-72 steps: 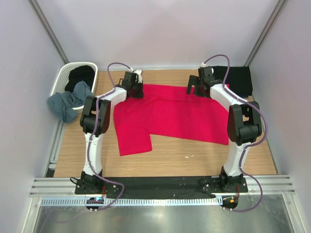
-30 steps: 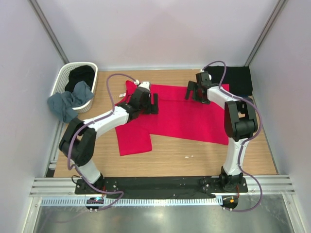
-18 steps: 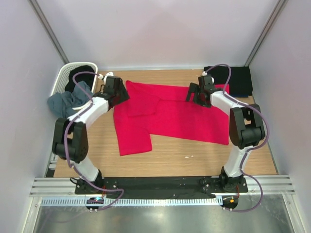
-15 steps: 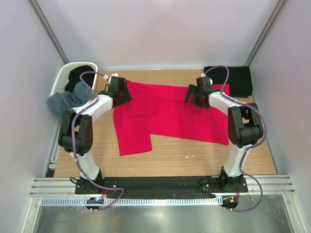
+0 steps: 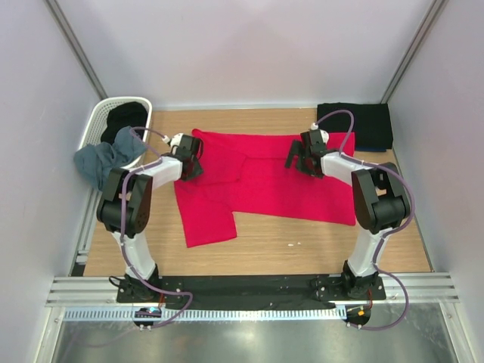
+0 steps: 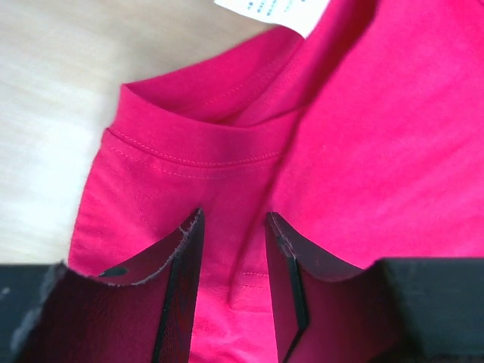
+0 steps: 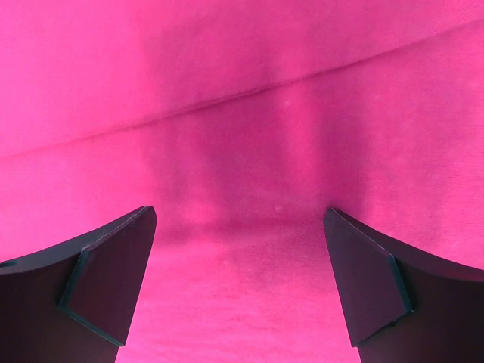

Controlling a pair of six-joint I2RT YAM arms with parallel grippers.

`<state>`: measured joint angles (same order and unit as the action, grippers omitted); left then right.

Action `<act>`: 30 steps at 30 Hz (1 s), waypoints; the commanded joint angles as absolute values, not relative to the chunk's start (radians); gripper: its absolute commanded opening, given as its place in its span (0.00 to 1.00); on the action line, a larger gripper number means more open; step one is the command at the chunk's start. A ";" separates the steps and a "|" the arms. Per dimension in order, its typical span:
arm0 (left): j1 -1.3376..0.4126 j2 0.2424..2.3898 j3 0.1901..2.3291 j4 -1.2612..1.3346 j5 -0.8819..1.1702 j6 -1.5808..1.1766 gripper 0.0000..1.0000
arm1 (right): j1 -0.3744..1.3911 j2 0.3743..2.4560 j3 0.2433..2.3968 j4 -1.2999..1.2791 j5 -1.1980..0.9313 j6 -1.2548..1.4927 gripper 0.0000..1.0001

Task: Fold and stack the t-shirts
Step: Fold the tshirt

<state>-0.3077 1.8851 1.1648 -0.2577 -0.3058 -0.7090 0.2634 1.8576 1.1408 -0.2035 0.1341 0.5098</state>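
**While the collar sits between narrowed fingers, a slip is the main risk**

Because the left end effector point(image 6: 233, 219) stands at the neck of the crimson-red soft cloth t-shirt point(image 5: 265, 178) with its fingers narrow and a ridge of cloth in the gap, it may catch only the top layer. Whether it truly bites cannot be told. A thin pinch could let the ribbed collar slide out on any pull, or peel one layer off the other.

The right end effector point(image 7: 238, 215) is fully released, low over plain red cloth right of centre. With one side unheld, a tug at the collar would likely drag the shirt askew and bunch it.

The red shirt lies spread sideways across the middle of the pale wooden counter point(image 5: 265, 242), collar toward frame left, one sleeve toward lower left, a crease along its upper part, and a white neck label point(image 6: 268, 7) showing. A folded black t-shirt point(image 5: 363, 125) rests in the upper right corner.
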 commanded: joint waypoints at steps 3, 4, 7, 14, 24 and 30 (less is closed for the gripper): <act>-0.302 1.799 0.999 -0.383 -0.451 -0.833 0.40 | 0.321 1.852 1.065 -0.265 0.138 0.561 0.99; -0.301 1.784 0.985 -0.387 -0.456 -0.848 0.40 | 0.340 1.852 1.052 -0.265 0.143 0.571 0.99; -0.301 1.764 0.945 -0.405 -0.471 -0.862 0.36 | 0.371 1.841 1.023 -0.267 0.149 0.603 0.99; -0.298 1.646 0.891 -0.508 -0.529 -0.876 0.37 | 0.436 1.773 0.930 -0.265 0.160 0.679 0.99; -0.299 1.574 0.900 -0.528 -0.568 -0.819 0.40 | 0.442 1.721 1.056 -0.362 0.228 0.591 0.99; -0.299 1.370 1.009 -0.655 -0.592 -0.799 0.72 | 0.442 1.574 1.149 -0.443 0.229 0.597 1.00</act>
<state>-0.3054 1.4940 0.9169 -0.5827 -0.5274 -0.8093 0.4366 1.7073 1.0874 -0.3679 0.2073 0.5999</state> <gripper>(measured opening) 0.668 0.995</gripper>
